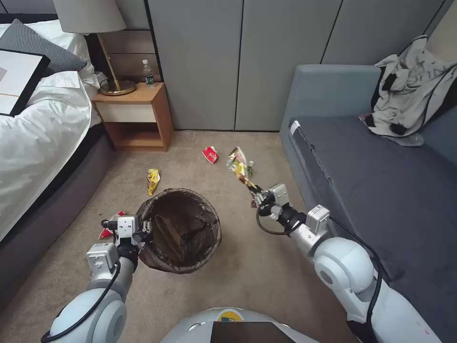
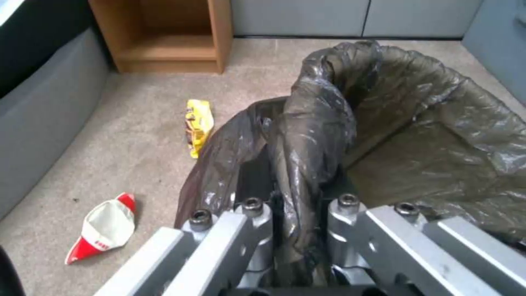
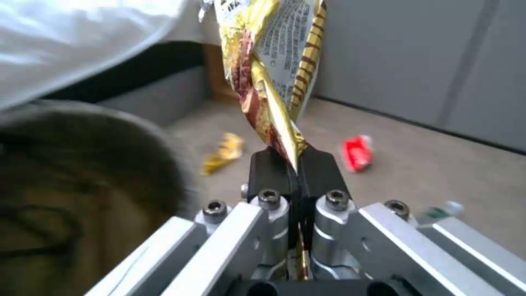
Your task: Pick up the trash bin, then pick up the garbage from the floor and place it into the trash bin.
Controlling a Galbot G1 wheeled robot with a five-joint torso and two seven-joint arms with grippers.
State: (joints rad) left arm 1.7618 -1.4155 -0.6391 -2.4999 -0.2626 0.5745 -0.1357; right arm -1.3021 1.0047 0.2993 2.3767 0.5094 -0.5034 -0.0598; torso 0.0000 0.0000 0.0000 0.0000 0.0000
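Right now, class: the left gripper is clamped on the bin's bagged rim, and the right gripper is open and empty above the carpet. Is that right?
One part is wrong. The right gripper is not open and empty: the right wrist view shows its fingers pinched shut on a twisted yellow snack wrapper. The left gripper does clamp the bagged rim of the trash bin.

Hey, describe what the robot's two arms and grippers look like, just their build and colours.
Both arms have glossy white rounded shells, with grey metal blocks at the wrists and black cables looping alongside. The left gripper and right gripper are silver metal linkages fastened with hex bolts; the right gripper's fingers are black.
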